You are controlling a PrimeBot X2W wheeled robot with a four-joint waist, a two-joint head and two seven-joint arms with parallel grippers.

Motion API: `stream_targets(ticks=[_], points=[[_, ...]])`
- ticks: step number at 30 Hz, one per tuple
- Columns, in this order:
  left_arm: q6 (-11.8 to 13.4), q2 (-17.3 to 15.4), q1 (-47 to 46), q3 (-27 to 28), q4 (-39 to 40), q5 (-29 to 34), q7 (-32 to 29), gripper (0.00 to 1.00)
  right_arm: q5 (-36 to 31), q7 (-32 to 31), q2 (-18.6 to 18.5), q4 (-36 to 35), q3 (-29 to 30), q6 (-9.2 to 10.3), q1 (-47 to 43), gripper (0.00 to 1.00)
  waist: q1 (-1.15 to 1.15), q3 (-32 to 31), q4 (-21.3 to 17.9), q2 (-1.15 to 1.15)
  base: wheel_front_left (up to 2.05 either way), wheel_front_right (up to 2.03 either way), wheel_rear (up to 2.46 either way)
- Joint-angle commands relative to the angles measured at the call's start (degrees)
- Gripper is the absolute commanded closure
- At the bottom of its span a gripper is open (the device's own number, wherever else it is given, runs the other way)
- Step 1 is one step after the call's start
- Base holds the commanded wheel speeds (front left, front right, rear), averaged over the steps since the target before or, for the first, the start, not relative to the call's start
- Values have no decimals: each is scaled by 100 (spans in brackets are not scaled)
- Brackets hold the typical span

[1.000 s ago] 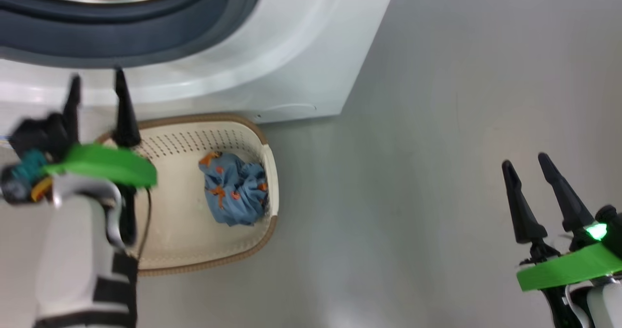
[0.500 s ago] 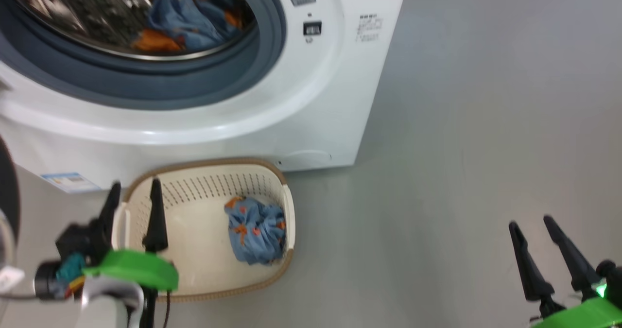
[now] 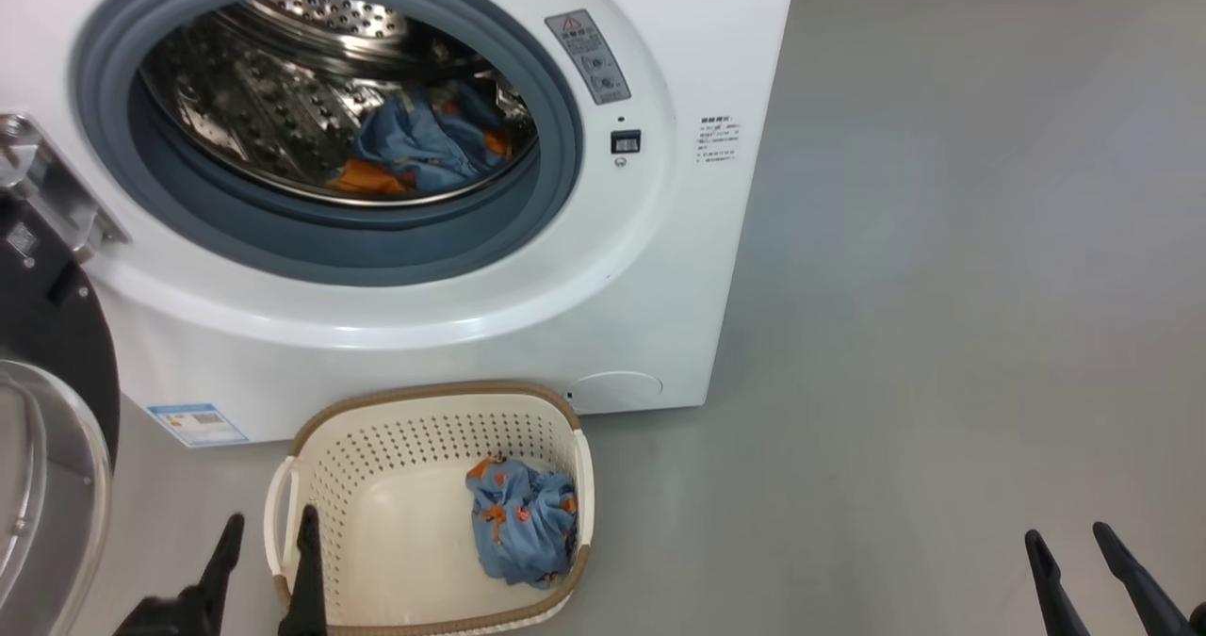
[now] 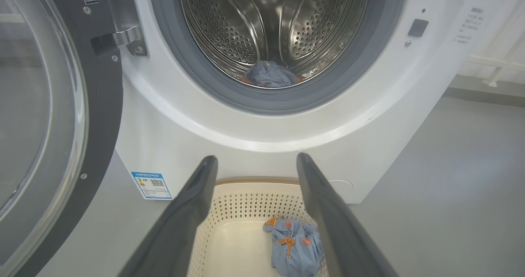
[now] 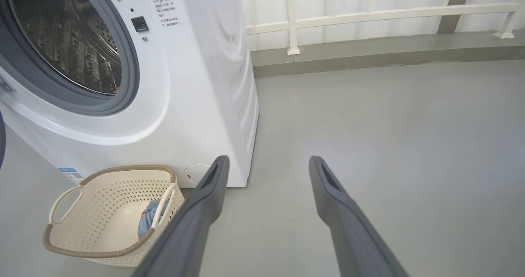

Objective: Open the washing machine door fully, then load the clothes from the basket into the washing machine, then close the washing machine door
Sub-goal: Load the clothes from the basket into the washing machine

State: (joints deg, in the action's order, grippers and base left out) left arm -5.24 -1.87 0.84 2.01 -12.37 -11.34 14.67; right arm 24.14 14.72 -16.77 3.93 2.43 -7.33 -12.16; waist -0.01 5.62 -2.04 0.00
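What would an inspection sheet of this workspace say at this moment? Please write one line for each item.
Surface: grey floor, smooth; the basket stands on it, in front of the washing machine.
Job's things: washing machine door stands open at the left; blue clothes lie in the drum; one more blue bundle lies in the basket, at its right side.
Clutter: nothing seen.
Grippers: left gripper open, holding nothing, by the basket's left handle; right gripper open, holding nothing, over the floor.
Cables: nothing seen.
Surroundings: white railing on a grey kerb beyond the machine.
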Motion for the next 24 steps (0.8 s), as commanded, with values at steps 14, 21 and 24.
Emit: stream_targets(ticks=[14,21,24], points=[[159,-101,466,281,617,-63,33,0,-76,28,-90,-171,-84,-16,-66,0,1,-112,17,0,0,0,0],[166,-101,374,250,612,-70,33,0,-78,28,-88,-179,-125,-16,38,0,1,-30,27,0,0,0,0],[166,-101,332,204,520,-120,33,0,-77,28,-63,-165,-147,-16,99,0,1,5,21,0,0,0,0]])
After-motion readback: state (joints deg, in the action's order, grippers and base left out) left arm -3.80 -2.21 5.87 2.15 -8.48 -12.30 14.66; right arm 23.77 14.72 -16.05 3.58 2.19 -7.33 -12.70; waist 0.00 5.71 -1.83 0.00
